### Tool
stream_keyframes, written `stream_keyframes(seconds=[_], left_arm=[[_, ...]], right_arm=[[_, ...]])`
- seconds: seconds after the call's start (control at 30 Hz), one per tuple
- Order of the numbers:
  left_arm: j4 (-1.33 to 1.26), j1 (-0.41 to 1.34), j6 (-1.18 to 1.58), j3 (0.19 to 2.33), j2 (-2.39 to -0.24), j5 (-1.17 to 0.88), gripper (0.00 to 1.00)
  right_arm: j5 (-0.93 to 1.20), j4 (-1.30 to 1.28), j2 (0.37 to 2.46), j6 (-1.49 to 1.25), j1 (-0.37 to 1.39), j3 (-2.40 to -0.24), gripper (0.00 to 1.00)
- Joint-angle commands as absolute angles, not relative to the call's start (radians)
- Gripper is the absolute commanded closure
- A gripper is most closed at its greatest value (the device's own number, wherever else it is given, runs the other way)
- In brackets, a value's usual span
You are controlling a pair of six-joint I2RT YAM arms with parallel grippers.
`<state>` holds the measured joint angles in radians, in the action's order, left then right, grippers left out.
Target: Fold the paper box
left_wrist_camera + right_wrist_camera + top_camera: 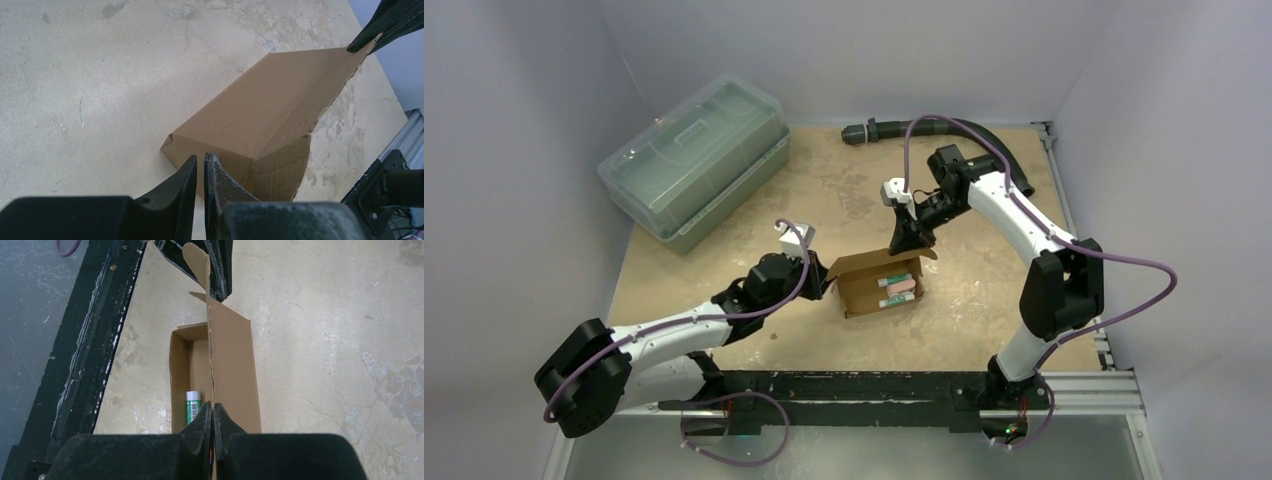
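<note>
From above, the small brown cardboard paper box (869, 266) lies open near the middle of the tabletop (824, 200). The left hand (822, 280) sits at its left end, likely to stop it sliding.

In the left wrist view, that hand is pressed almost together at a box corner. I cannot tell if card is between.

In the right wrist view, the right hand (212, 410) pinches the lid flap upright, ready to fold it over the green-and-white tube (193, 407).
</note>
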<state>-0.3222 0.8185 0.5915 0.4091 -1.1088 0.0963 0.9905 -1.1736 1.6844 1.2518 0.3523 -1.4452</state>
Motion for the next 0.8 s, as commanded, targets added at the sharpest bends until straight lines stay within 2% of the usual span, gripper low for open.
stream_keyframes(seconds=[0.0, 0.77], left_arm=[[-0.414, 0.813, 0.630, 0.402, -1.129, 0.039, 0.90], [-0.423, 0.789, 0.749, 0.434, -1.102, 0.015, 0.90]], right_arm=[[1.029, -1.165, 1.687, 1.233, 0.354, -1.489, 0.99], [1.040, -1.190, 1.732, 1.221, 0.356, -1.544, 0.99]])
